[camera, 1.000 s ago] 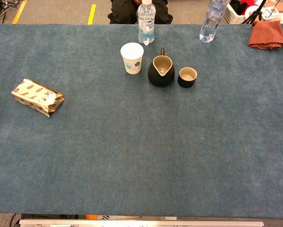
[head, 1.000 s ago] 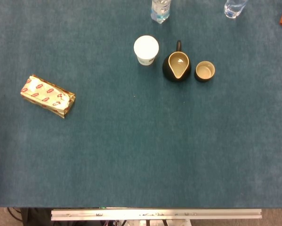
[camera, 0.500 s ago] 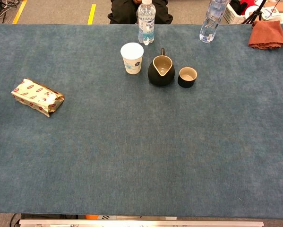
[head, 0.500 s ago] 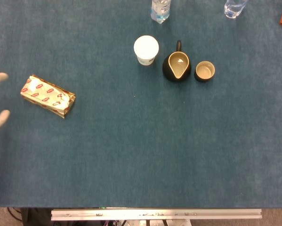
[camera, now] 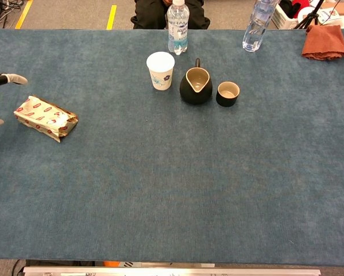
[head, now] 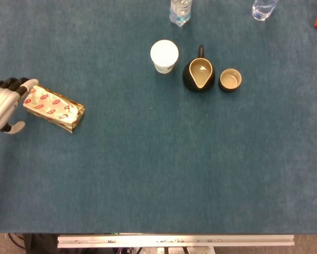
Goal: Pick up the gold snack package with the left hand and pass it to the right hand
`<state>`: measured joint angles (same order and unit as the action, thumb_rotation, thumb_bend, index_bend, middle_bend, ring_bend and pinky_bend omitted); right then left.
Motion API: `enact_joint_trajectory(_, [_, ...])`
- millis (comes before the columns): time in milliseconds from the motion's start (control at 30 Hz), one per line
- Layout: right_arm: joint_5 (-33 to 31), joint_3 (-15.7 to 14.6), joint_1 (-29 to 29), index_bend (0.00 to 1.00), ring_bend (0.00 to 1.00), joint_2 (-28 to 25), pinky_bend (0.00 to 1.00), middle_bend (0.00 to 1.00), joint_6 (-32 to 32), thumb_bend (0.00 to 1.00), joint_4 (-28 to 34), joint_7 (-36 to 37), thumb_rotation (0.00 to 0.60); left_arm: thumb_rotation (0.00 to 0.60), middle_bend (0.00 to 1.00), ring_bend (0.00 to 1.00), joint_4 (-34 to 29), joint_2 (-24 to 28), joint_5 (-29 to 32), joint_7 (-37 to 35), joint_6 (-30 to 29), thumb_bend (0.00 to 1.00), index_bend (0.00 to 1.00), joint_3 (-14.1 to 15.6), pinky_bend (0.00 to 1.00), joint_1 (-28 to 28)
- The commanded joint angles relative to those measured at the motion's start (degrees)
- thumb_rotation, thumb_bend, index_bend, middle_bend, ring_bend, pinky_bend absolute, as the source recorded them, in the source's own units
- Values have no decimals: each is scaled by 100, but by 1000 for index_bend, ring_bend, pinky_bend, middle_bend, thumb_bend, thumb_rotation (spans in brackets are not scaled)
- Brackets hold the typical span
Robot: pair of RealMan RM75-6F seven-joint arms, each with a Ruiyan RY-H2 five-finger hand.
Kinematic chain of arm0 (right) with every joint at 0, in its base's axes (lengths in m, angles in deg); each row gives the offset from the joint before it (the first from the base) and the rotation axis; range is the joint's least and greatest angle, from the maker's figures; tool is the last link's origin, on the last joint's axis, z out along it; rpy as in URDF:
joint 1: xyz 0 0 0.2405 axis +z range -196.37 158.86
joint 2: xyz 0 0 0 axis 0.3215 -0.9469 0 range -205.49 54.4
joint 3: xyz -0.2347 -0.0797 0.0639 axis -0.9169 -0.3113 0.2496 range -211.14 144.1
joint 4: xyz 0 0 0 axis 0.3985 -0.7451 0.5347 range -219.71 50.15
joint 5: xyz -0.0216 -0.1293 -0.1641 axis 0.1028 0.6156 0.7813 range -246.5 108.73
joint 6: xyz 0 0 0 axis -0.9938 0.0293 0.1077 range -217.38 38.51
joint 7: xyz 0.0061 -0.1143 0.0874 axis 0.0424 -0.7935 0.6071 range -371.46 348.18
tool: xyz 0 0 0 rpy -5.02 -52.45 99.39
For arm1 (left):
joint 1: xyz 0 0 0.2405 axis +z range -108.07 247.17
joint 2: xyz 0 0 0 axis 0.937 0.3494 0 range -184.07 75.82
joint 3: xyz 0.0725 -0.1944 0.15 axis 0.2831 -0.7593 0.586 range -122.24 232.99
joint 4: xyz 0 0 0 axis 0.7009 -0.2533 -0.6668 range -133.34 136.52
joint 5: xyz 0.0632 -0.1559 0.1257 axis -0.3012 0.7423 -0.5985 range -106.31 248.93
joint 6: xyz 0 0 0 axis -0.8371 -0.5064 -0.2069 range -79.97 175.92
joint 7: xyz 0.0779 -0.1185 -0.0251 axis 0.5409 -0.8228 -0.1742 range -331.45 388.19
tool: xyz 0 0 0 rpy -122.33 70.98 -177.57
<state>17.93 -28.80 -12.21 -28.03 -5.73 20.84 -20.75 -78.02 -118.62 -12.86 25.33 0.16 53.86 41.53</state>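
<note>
Gold snack package (head: 53, 108) lies flat on the left side of the table (head: 158, 174). My left hand (head: 2, 105) is just beside its left end, fingers (head: 12, 83) spread and holding nothing. I cannot see my right hand.

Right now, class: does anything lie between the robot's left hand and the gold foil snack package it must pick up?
Nothing visible does. The left hand is at the left end of the gold foil snack package; the white paper cup stands far off.
</note>
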Motion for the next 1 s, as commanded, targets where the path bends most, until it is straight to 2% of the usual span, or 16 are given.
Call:
enact_joint_trajectory(33, [-13, -1, 2, 128, 179, 5, 240, 278, -11, 255, -9, -4, 600, 600, 117, 120, 302, -256, 100, 37, 195, 248, 75, 24, 217, -154])
enact_joint_trajectory(300, [-67, -10, -22, 128, 179, 0, 240, 278, -13, 255, -6, -27, 600, 600, 113, 120, 885, -715, -25, 215, 353, 248, 76, 139, 216, -397])
enact_joint_trajectory(767, [-133, -23, -78, 128, 179, -21, 240, 278, 20, 255, 40, -90, 600, 600, 113, 120, 1658, -1213, -239, 67, 415, 248, 102, 359, 216, -612])
enact_joint_trajectory(867, [-135, -25, -85, 128, 179, -22, 240, 278, 27, 255, 47, -106, 600, 600, 117, 120, 1755, -1273, -275, 42, 399, 248, 128, 387, 216, -634])
enact_joint_trajectory(1000, [-157, -23, -109, 128, 179, -46, 240, 278, 55, 255, 78, -134, 600, 600, 171, 129, 1979, -1430, -350, -72, 280, 248, 210, 436, 217, -633])
